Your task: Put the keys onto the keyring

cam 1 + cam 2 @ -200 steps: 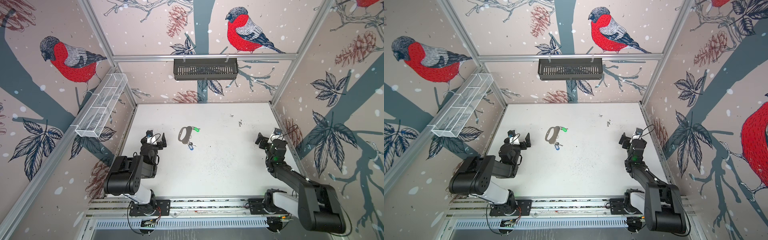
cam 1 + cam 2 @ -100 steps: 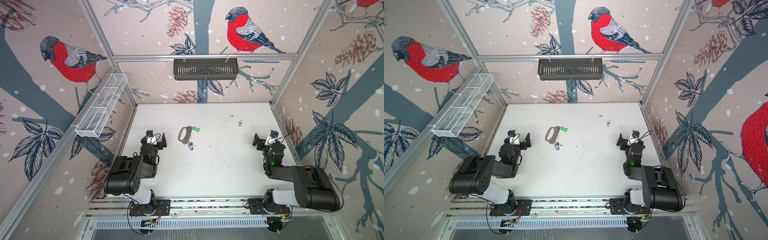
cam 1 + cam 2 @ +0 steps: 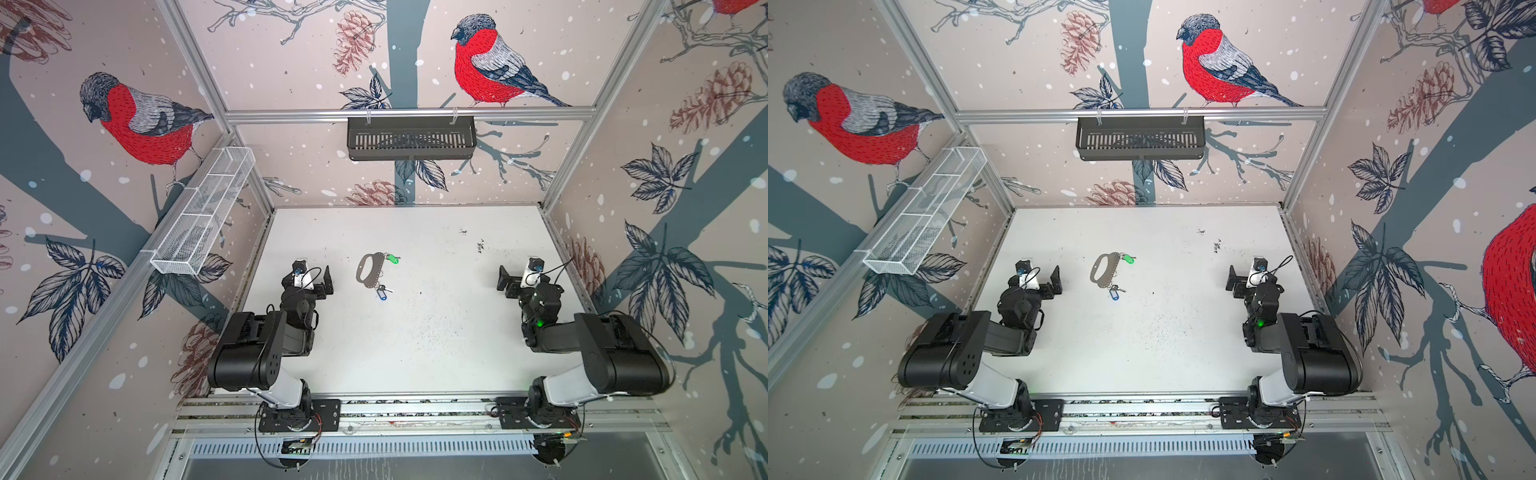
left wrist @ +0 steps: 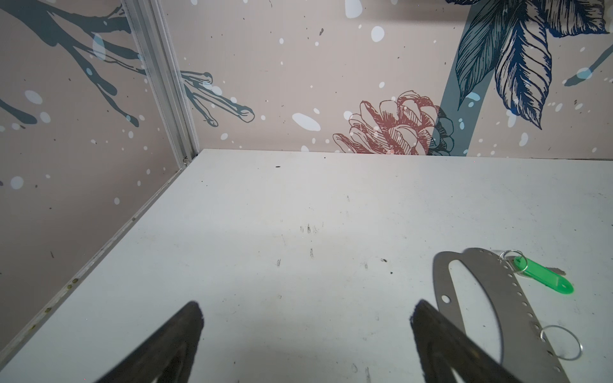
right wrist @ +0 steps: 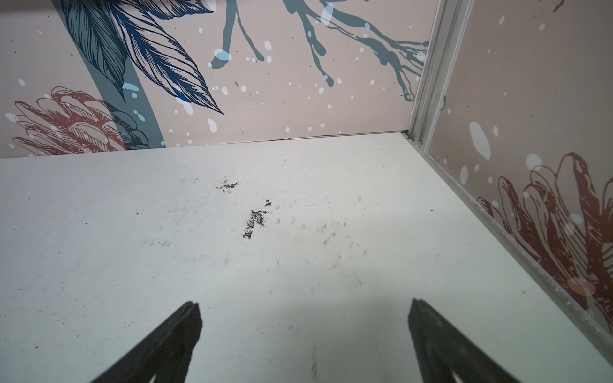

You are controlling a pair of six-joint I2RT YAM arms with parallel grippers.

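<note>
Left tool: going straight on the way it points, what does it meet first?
Probably bare table: the open left tool tilts down toward the back wall. The keyring lies just beside that line. Depth unclear.

Grey keyring, green tag, blue tag and white, black-scuffed table show against beige walls printed with red-breasted birds.

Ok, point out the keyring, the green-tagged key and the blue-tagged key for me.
keyring (image 4: pixel 494 282): left wrist view, on the flat band beside its holed edge.
green-tagged key (image 4: pixel 544 277): left wrist view, middle of the green tag.
blue-tagged key (image 3: pixel 382 295): in a top view, on the blue tag.
</note>
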